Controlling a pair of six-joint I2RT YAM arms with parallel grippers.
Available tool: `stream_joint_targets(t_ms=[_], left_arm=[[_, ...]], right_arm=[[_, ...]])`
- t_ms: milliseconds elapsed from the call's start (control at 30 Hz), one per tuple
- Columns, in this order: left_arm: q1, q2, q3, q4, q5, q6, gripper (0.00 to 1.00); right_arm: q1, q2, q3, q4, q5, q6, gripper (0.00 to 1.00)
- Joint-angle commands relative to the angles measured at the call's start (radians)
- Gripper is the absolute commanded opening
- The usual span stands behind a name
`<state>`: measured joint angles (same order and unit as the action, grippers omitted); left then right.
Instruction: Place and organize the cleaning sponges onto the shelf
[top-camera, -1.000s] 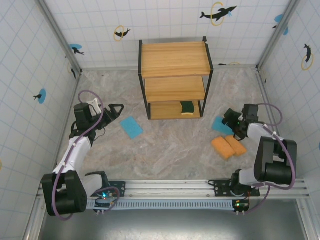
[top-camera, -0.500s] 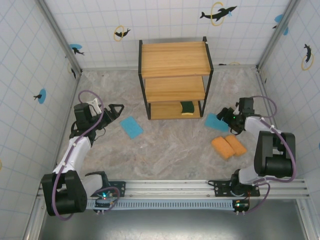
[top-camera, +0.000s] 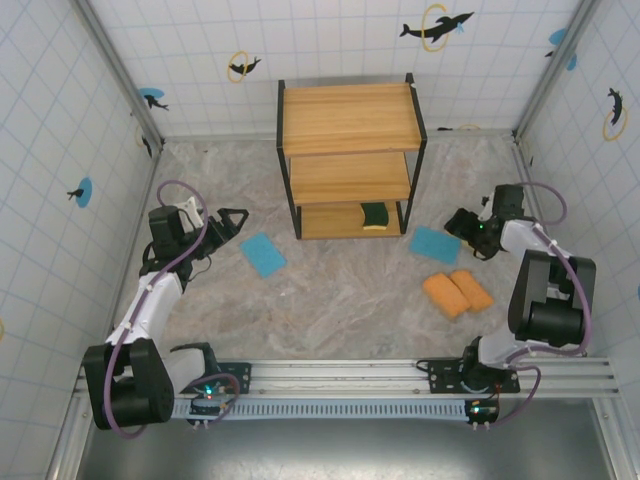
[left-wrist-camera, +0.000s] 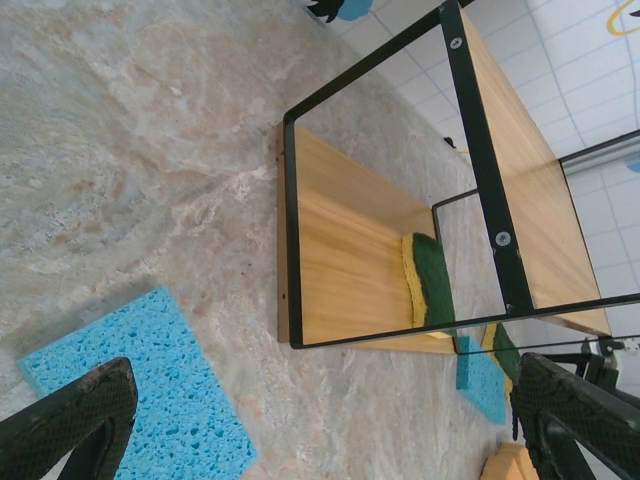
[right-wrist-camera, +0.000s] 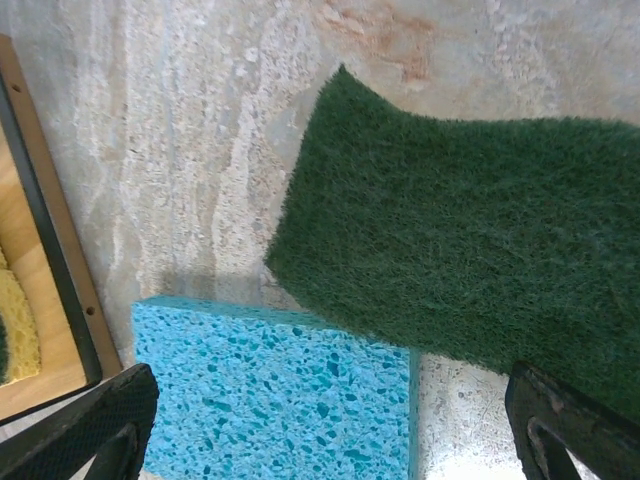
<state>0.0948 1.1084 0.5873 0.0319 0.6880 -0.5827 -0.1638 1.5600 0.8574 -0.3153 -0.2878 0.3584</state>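
Top external: I count two orange sponges (top-camera: 445, 295) touching on the desk (top-camera: 340, 300), two blue sponges (top-camera: 263, 254) (one either side of the shelf (top-camera: 350, 118)), one green sponge (top-camera: 375, 215) on its bottom board, and a second green sponge (right-wrist-camera: 460, 270) on the desk under my right claw (top-camera: 462, 222). Right claw and left claw (top-camera: 240, 222) are both spread wide, empty.

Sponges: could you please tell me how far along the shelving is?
Done: one green sponge sits on the shelf, bottom tier. Nothing is gripped; the open right gripper hovers over the second green sponge. Left: that one, two blue sponges and two orange sponges.
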Motion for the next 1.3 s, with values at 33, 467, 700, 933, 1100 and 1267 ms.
stream_joint_targets(t_ms=[33,467,700,933,1100,1267], left_arm=[[0.008,-0.004,-0.003,-0.001,-0.007,0.014,0.98],[0.008,0.003,-0.004,0.003,-0.009,0.014,0.98],[0.007,0.004,-0.003,0.002,-0.009,0.016,0.98],[0.007,0.004,-0.001,0.001,-0.01,0.017,0.98],[0.007,0.005,-0.001,0.004,-0.008,0.015,0.98],[0.007,0.003,-0.003,0.005,-0.006,0.014,0.98]], right_arm=[[-0.005,0.048,0.051,0.0,-0.026,-0.007,0.92],[-0.037,0.06,0.005,0.231,0.011,0.163,0.91],[-0.043,0.102,0.017,0.31,-0.036,0.244,0.91],[-0.028,0.04,0.038,0.187,-0.05,0.104,0.91],[-0.015,-0.052,0.012,0.168,-0.036,0.057,0.91],[0.012,-0.047,0.044,0.11,-0.051,0.033,0.91]])
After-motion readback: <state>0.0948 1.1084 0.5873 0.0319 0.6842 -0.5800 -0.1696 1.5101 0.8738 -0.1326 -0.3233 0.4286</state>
